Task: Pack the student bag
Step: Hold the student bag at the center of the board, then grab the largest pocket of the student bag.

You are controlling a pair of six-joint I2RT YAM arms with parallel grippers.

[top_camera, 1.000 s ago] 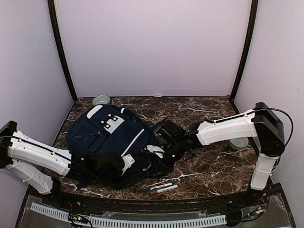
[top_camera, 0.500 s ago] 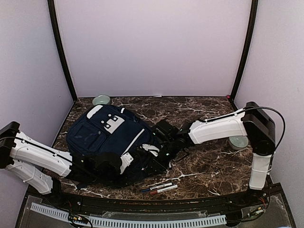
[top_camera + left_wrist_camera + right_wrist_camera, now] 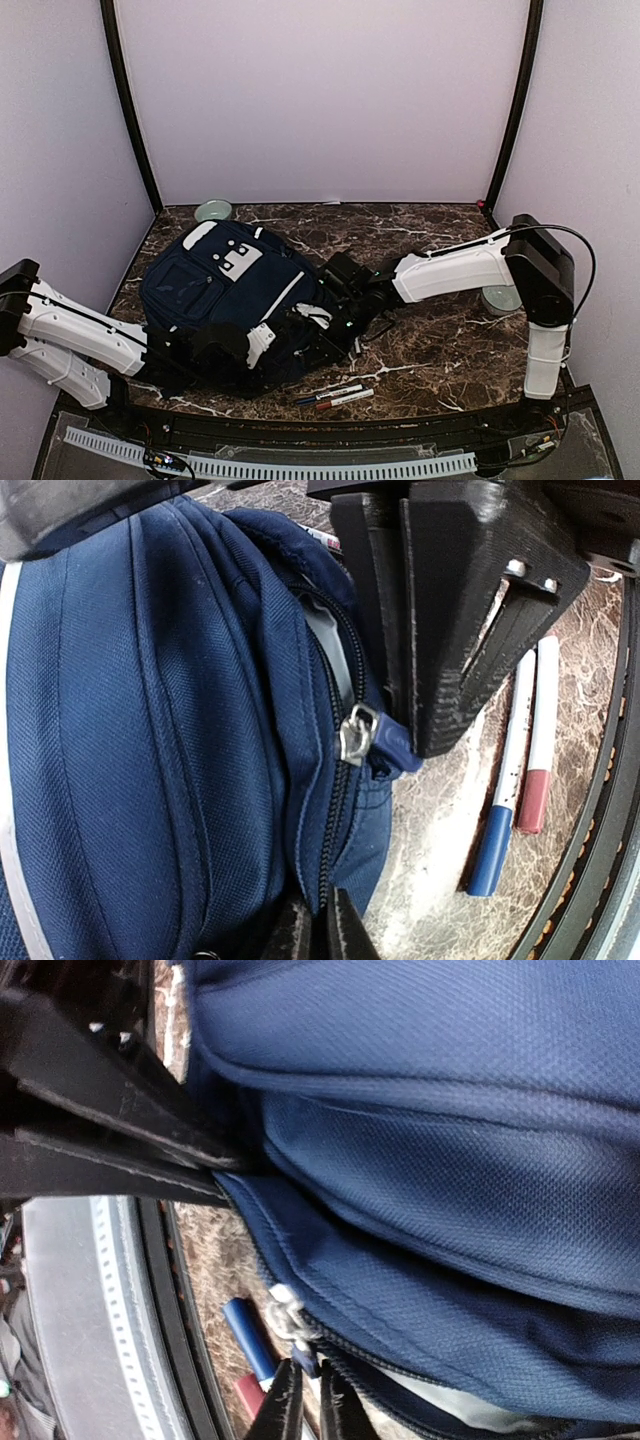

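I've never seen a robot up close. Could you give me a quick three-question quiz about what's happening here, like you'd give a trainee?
1. True or false: the student bag stands upright on the table.
2. What lies beside the bag, near the table's front edge? A) two markers B) a ruler C) scissors
3. Fill in: the right gripper pinches the bag's ____.

Key:
1. False; it lies flat.
2. A.
3. zip pull. The left gripper pinches the fabric beside the zip.
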